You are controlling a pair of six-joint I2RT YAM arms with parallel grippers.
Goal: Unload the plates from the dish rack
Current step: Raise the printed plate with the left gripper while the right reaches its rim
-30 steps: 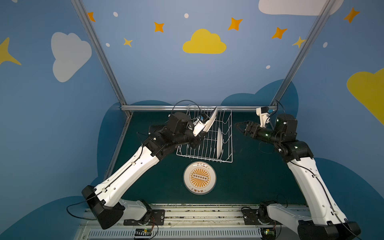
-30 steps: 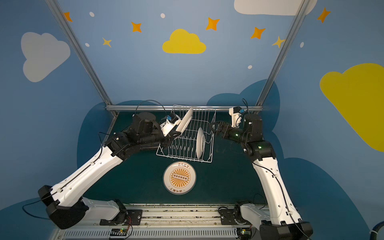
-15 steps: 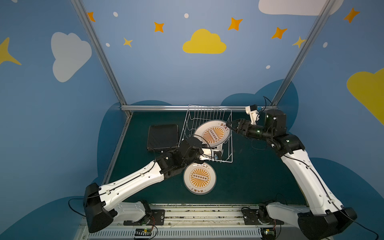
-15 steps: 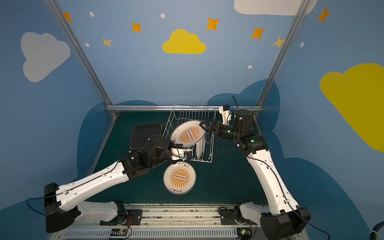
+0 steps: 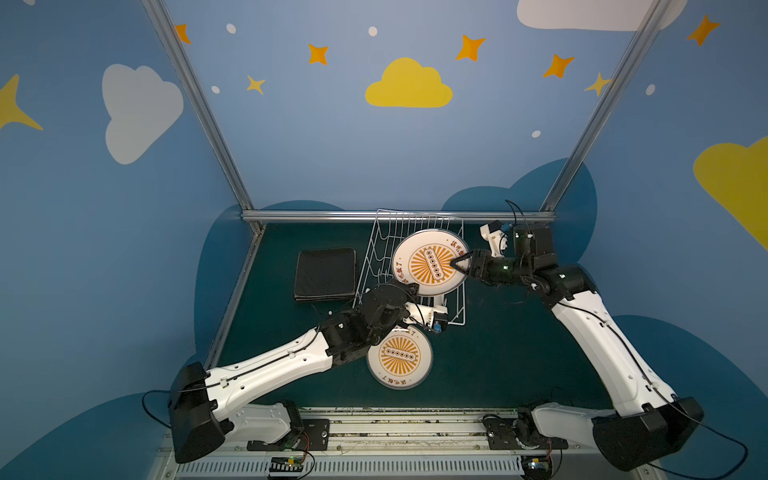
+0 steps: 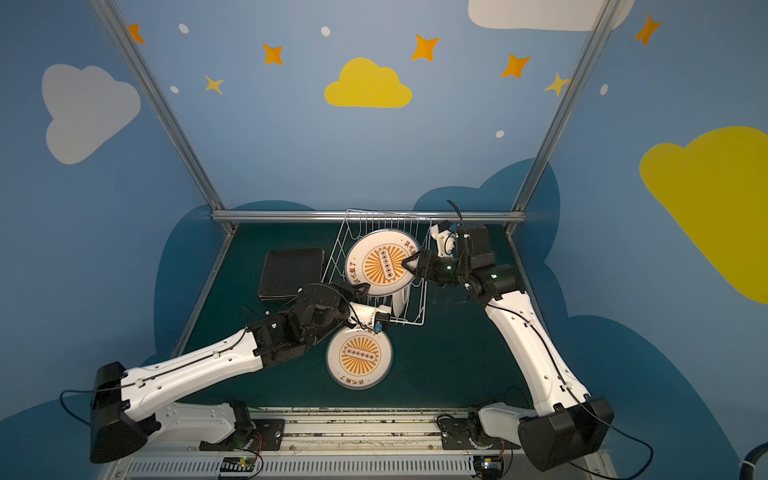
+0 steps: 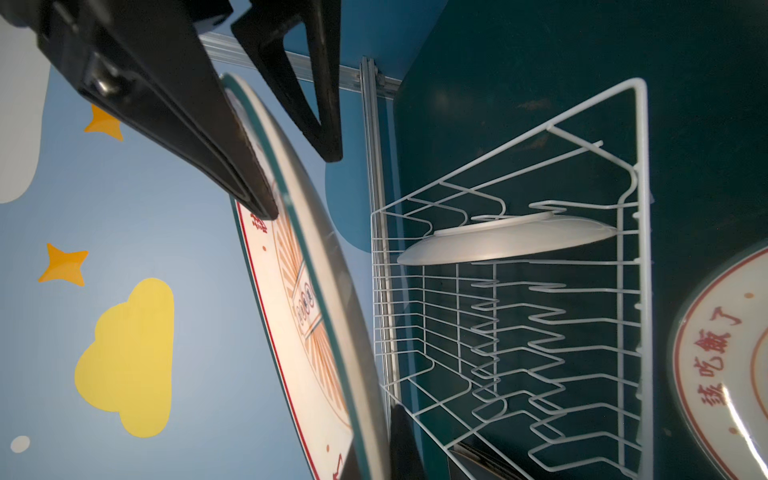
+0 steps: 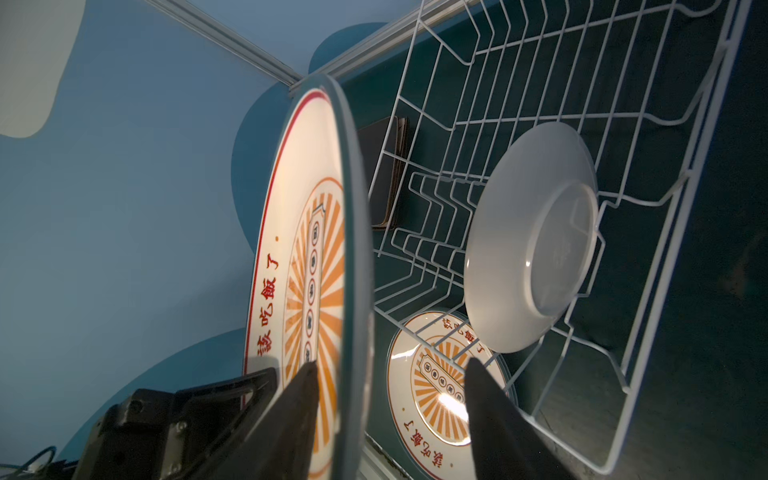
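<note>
A raised plate [image 5: 430, 262] is held face up over the dish rack [image 5: 384, 253].
Its left rim is clenched by the left fingers [image 7: 401, 440]; the opposite rim is straddled by the right fingers [image 8: 486, 415], not closed on it. A standing plate [image 8: 532, 237] is slotted in the rack; a flat plate [image 5: 399, 357] lies on the tabletop [image 5: 519, 353] before it, black square plates [image 5: 326, 274] beside.

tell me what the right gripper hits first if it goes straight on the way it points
Most likely the raised round white plate with the orange sunburst centre: the right gripper straddles its rim, though contact is hard to judge.
</note>
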